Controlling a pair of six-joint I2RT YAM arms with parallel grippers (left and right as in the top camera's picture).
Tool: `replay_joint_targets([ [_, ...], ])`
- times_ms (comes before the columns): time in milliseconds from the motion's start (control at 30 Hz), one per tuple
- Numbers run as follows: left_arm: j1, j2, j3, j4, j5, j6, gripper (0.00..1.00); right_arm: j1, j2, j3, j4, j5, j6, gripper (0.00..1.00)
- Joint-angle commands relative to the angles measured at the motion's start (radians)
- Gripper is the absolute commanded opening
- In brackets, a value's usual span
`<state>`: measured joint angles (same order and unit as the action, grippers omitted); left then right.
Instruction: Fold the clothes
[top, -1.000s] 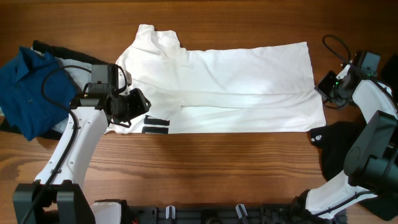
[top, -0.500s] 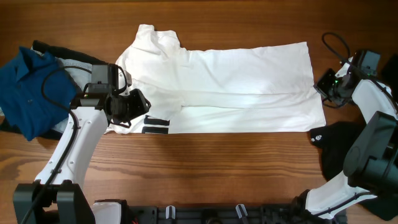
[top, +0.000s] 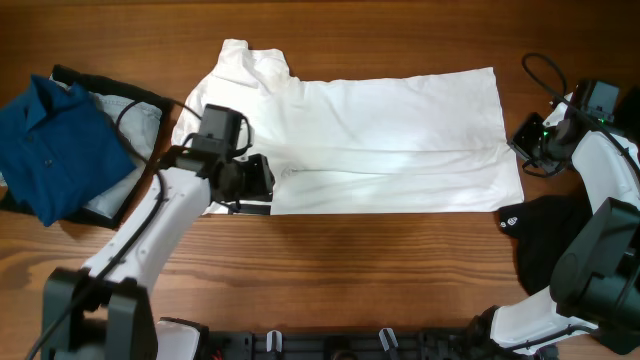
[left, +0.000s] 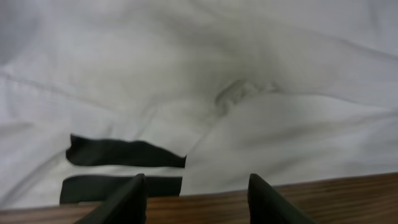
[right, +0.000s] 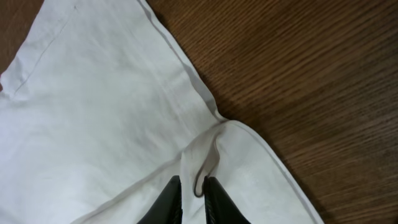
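The clothes' main piece, a large white T-shirt (top: 380, 130), lies folded lengthwise across the table. Its black printed bars (top: 252, 208) show at the near left edge. My left gripper (top: 262, 180) hovers over that near edge, close to the bars (left: 124, 152). In the left wrist view the left gripper (left: 198, 180) is open, with only shirt edge and wood between its fingers. My right gripper (top: 522, 140) is at the shirt's right end. In the right wrist view the right gripper (right: 192, 182) is slightly open above a raised fold of the white T-shirt (right: 93, 93).
A blue shirt (top: 50, 140) lies at the far left on top of a pale grey garment (top: 135, 125) and a black one (top: 75, 75). A black garment (top: 540, 230) lies at the near right, beside the right arm. Bare wood (top: 400, 270) runs along the front.
My left gripper has moved right along the shirt's near edge, from the sleeve area to beside the black bars, and its jaws have widened. The right gripper has stayed at the shirt's right end.
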<state>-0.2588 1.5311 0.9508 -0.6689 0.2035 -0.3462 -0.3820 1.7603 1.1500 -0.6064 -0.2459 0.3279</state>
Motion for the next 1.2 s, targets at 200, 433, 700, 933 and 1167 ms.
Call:
replay_joint_targets([
  [200,-0.111,0.183,0.001,0.216,-0.174,0.211,0.46,0.002,-0.021,0.018,-0.015,0.042,-0.038,0.13],
  [433,-0.122,0.211,0.001,0.3,-0.182,0.213,0.42,0.002,-0.021,0.018,-0.016,0.043,-0.038,0.13],
  [700,-0.183,0.239,0.001,0.328,-0.209,0.261,0.45,0.002,-0.021,0.018,-0.016,0.043,-0.038,0.13],
  [933,-0.185,0.279,0.001,0.351,-0.247,0.264,0.4,0.002,-0.021,0.018,-0.016,0.043,-0.038,0.13],
  [1167,-0.184,0.29,0.017,0.365,-0.247,0.26,0.12,0.002,-0.021,0.018,-0.016,0.057,-0.039,0.13],
])
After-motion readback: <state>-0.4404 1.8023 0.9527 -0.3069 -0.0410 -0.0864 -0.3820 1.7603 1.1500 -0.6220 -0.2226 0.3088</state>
